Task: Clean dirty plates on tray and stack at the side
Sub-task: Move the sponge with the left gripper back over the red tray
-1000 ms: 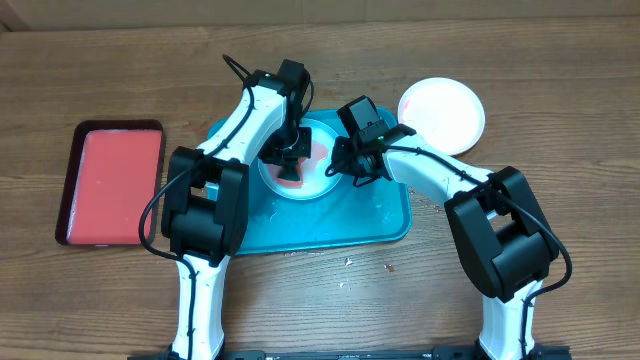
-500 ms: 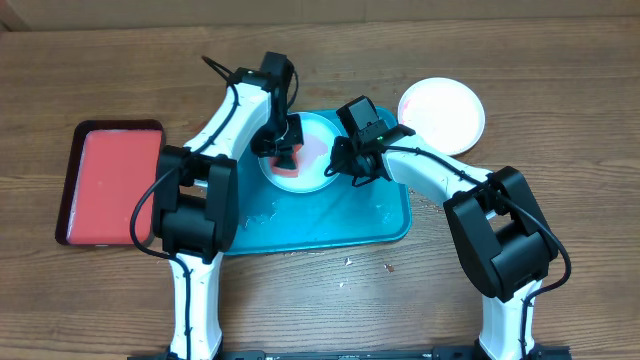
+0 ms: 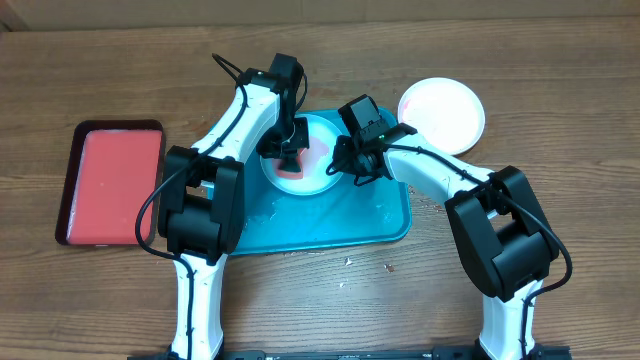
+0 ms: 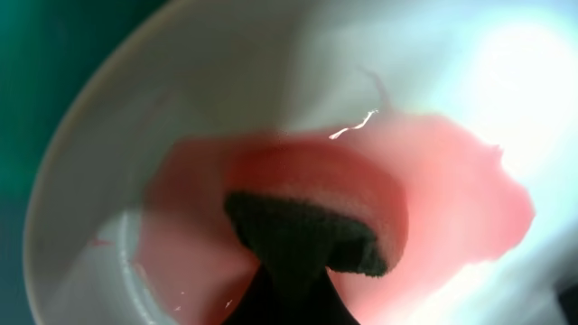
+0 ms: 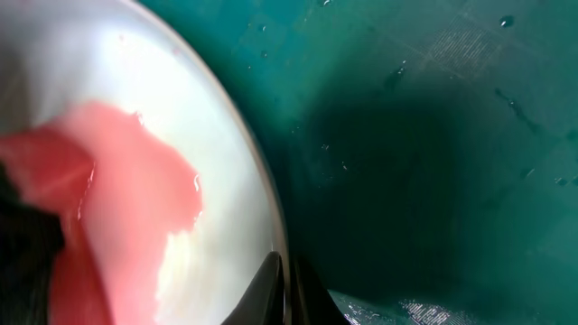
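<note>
On the left gripper (image 3: 289, 158) the jaws are clamped on a red sponge (image 4: 312, 226), pressed into the smeared pale plate (image 3: 316, 182) below to scrub. The right gripper (image 5: 287, 282) pinches its rim, steadying it on the teal tray (image 3: 345, 222) underneath.

- Plate (image 4: 108, 162): smooth glossy plastic is being observed.
- Tray (image 3: 340, 225): wet glossy plastic is being noted.
- Sponge (image 4: 312, 217): rough dark fibre over foam is being seen.
- Table (image 3: 560, 60): matt grained wood is being recorded.

Both arms (image 3: 420, 172) crowding plate (image 3: 318, 182); open table (image 3: 400, 300) in front
</note>
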You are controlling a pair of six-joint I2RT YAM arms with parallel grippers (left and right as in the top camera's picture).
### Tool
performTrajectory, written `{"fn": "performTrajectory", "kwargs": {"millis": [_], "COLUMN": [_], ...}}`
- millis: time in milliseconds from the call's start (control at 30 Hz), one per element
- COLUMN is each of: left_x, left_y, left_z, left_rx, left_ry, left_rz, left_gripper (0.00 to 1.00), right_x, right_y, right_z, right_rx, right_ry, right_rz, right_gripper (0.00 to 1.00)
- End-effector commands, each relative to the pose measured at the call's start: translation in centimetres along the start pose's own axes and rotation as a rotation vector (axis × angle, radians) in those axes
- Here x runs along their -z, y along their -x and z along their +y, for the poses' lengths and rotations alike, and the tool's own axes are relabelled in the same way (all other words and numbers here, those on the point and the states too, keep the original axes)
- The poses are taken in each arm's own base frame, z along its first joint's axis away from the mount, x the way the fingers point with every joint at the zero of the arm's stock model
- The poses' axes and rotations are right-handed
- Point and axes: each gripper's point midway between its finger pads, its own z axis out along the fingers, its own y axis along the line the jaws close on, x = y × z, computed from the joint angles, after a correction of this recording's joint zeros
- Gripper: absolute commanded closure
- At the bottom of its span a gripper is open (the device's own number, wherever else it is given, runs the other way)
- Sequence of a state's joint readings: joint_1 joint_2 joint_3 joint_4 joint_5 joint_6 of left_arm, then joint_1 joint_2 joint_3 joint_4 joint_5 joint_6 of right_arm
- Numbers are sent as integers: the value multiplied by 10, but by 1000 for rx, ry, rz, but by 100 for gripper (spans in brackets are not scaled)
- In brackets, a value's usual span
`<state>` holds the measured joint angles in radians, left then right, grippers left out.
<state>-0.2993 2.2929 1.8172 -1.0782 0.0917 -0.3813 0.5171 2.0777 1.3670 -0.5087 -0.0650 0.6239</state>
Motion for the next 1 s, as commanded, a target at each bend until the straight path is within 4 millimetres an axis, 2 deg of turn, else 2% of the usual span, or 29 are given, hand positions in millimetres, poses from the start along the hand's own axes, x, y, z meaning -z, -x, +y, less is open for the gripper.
{"fn": "performTrajectory", "kwargs": {"millis": [0, 167, 233, 467, 567, 633, 767, 867, 967], "left_x": [-19, 9, 29, 120, 154, 170, 185, 183, 179], "left_y": [-19, -7, 3, 27, 29, 29, 26, 18, 9], "left_z": [29, 58, 65, 94, 115, 135, 187, 222, 250], "left_rx": [6, 73, 98, 182, 231, 277, 422, 522, 592], "left_ry": [94, 105, 83, 11, -1, 7, 38, 48, 59], "left_rz": [111, 78, 21, -222, -303, -341, -374, -354, -338], "left_gripper": [96, 96, 96, 96, 96, 96, 96, 96, 96], "right_x": [-23, -20, -16, 8, 19, 25, 42, 61, 80], "right_y": [-22, -20, -17, 3, 14, 19, 31, 41, 48], "right_z": [-26, -24, -21, -3, 2, 4, -9, -21, -19], "right_rx": [17, 25, 38, 111, 115, 146, 170, 183, 241], "right_ry": [-90, -85, -76, -49, -51, -55, -169, -292, -369], "right_rz": [64, 58, 48, -5, -40, -59, -98, -149, -189], "right_gripper": [96, 96, 96, 96, 96, 96, 96, 96, 96]}}
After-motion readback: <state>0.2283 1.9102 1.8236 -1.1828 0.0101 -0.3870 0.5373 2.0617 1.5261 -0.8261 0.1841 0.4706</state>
